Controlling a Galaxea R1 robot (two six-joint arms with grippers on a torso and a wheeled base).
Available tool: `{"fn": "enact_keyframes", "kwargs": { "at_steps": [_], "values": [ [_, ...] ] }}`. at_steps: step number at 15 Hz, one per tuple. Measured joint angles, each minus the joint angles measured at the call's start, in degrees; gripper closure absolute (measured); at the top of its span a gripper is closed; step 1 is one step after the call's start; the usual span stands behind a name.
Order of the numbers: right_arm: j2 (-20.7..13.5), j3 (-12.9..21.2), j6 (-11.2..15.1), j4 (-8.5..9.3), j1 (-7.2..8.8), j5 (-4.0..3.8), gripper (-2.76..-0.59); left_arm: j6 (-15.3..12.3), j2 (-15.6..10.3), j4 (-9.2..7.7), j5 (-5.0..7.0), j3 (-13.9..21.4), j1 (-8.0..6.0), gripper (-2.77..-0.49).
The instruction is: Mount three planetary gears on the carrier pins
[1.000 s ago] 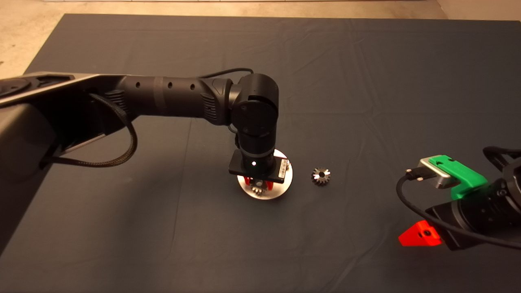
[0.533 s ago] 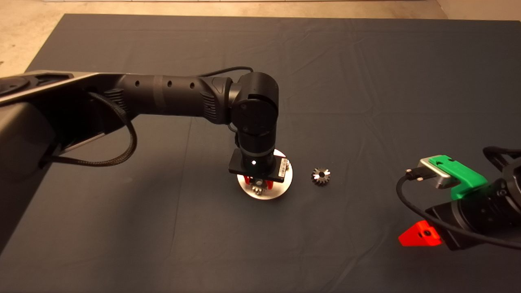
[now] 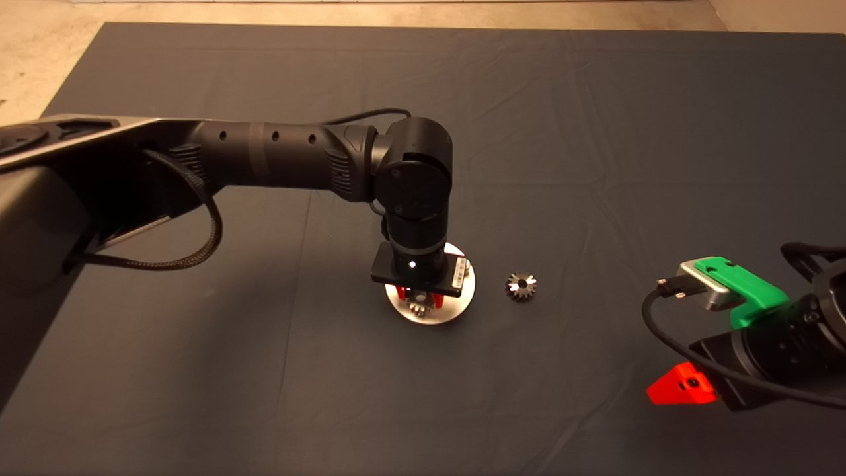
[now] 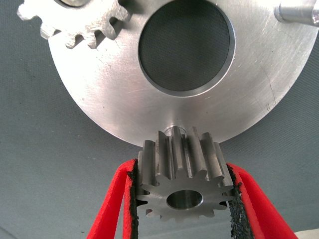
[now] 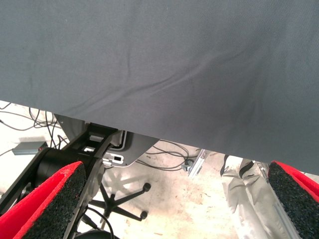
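Observation:
A pale round disc [image 3: 459,299] with a centre hole lies mid-mat. My left gripper [image 3: 418,299] hangs straight over its near rim, shut on a silver planetary gear [image 4: 182,185]. That gear sits upright between the red fingers [image 4: 112,199], directly over a carrier pin [image 4: 175,130] whose tip shows just past its teeth. A second gear [image 4: 75,22] sits on the disc's far side. Another carrier pin [image 4: 299,12] stands bare. A third gear [image 3: 521,286] lies loose on the mat, right of the disc. My right gripper [image 3: 684,385] waits at the lower right, its fingers [image 5: 50,199] wide open.
The dark mat [image 3: 595,132] is wrinkled. Over the mat's edge, the right wrist view shows the floor with cables, a chair base [image 5: 124,204] and a pale bag [image 5: 239,184].
The right gripper has barely moved. The left arm, the gear it holds and the disc show no visible shift.

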Motion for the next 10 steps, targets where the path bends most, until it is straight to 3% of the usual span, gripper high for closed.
{"fn": "enact_keyframes", "kwargs": {
  "at_steps": [10],
  "values": [
    [0.0,0.01,0.0,0.0,-0.02,0.0,-2.73,-0.06,0.0,-0.45,0.0,0.0,-0.02,-0.88]
  ]
}}
